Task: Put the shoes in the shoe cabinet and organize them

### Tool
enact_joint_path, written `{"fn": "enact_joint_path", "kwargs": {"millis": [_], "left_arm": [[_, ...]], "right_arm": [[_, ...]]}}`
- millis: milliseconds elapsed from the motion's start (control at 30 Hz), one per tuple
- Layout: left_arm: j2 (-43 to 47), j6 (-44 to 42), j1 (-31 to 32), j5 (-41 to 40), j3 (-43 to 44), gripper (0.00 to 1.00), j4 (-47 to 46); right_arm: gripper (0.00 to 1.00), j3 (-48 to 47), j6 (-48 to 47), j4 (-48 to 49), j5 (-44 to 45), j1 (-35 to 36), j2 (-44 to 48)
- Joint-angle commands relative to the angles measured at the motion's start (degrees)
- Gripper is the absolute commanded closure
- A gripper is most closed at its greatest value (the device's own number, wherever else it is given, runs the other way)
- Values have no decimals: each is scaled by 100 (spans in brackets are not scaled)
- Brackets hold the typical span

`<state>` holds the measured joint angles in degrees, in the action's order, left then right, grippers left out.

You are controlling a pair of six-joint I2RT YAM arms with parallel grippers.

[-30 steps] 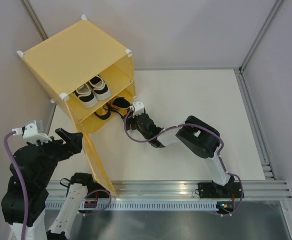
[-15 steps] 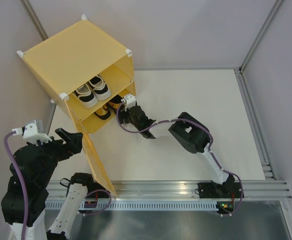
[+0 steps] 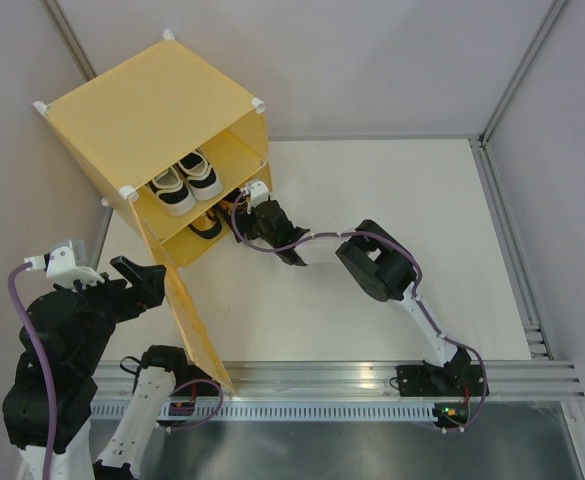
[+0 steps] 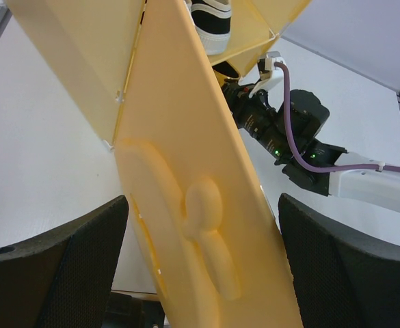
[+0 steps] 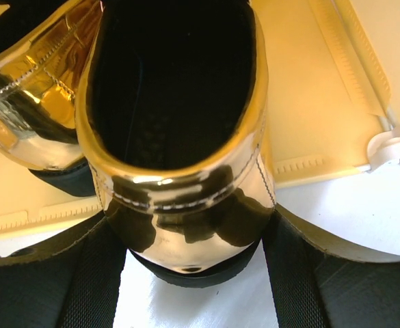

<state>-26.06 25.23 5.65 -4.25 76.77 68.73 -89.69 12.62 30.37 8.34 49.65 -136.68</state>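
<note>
The yellow shoe cabinet [image 3: 152, 110] stands at the table's far left, its door [image 3: 192, 320] swung open toward me. Two white-and-black sneakers [image 3: 184, 180] sit side by side on its upper shelf. My right gripper [image 5: 193, 229] is shut on the heel of a shiny gold shoe [image 5: 186, 191], whose toe points into the lower compartment [image 5: 309, 102]. A second gold shoe [image 5: 29, 116] lies inside just to its left. In the top view the right gripper [image 3: 257, 215] is at the lower opening. My left gripper [image 4: 200, 263] is open, its fingers both on the outer side of the door [image 4: 186, 137] without touching it.
The white table [image 3: 392, 200] stretches to the right of the cabinet. An aluminium rail [image 3: 372, 380] runs along the near edge by the arm bases. Grey walls and frame posts [image 3: 517, 70] enclose the table. The cabinet's white corner connector [image 5: 394, 143] sits just right of the held shoe.
My right arm has stretched up and left, carrying the gold shoe from in front of the cabinet into the lower opening. The left arm and the door have not moved.
</note>
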Motion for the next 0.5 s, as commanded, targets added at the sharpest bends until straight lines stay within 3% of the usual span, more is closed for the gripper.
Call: {"fn": "enact_joint_path", "kwargs": {"millis": [0, 100, 400, 467], "left_arm": [[58, -247, -3, -199, 13, 8, 369], [49, -247, -3, -181, 4, 8, 369], [75, -238, -3, -190, 31, 8, 387], [66, -238, -2, -181, 31, 8, 387]], "right_arm": [[41, -111, 206, 355, -579, 45, 106], [37, -66, 214, 399, -605, 27, 142], [5, 162, 144, 355, -808, 10, 335], [4, 224, 153, 382, -807, 10, 388]]}}
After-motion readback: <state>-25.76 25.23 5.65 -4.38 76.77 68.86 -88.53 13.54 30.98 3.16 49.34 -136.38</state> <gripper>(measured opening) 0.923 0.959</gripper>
